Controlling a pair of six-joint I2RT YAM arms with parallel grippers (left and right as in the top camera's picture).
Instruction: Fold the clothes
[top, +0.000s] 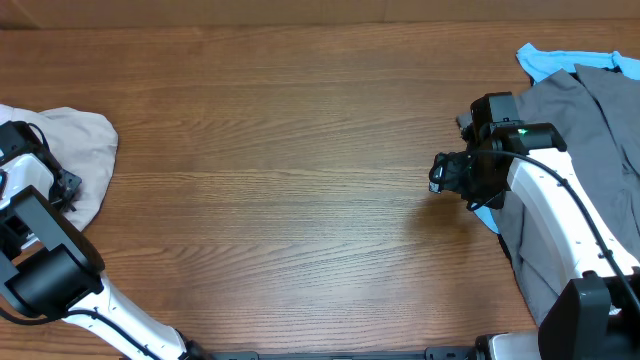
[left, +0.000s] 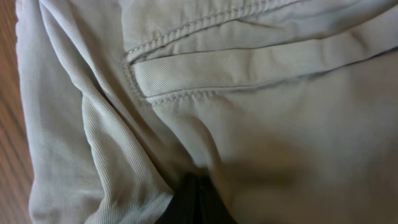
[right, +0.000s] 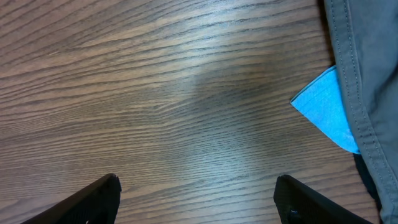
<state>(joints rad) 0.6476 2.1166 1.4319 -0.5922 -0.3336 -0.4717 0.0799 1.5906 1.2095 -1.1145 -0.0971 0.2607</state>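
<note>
Left wrist view is showing the left gripper (left: 196, 202) pinching a fold of the pale beige cotton shorts (left: 280, 143) between shut jaws, just below a stitched pocket welt (left: 205, 93). Overhead, those shorts are lying at the left edge of the brown wood-grain table (top: 300, 200). The right gripper (top: 440, 172) is hovering wide-jawed over bare wood. Far right, a grey stitched garment (top: 590, 120) is covering a bright blue cloth (top: 545, 62).

1. A brown wood-grain surface (top: 290, 200) runs beneath the right pincer (right: 196, 202) and on ahead of it
2. A grey garment (top: 600, 120) with stitched hems lies crumpled behind and beside that pincer
3. A bright blue cloth (right: 326, 109) pokes out from under the grey garment's edge, off to one side of the pincer
</note>
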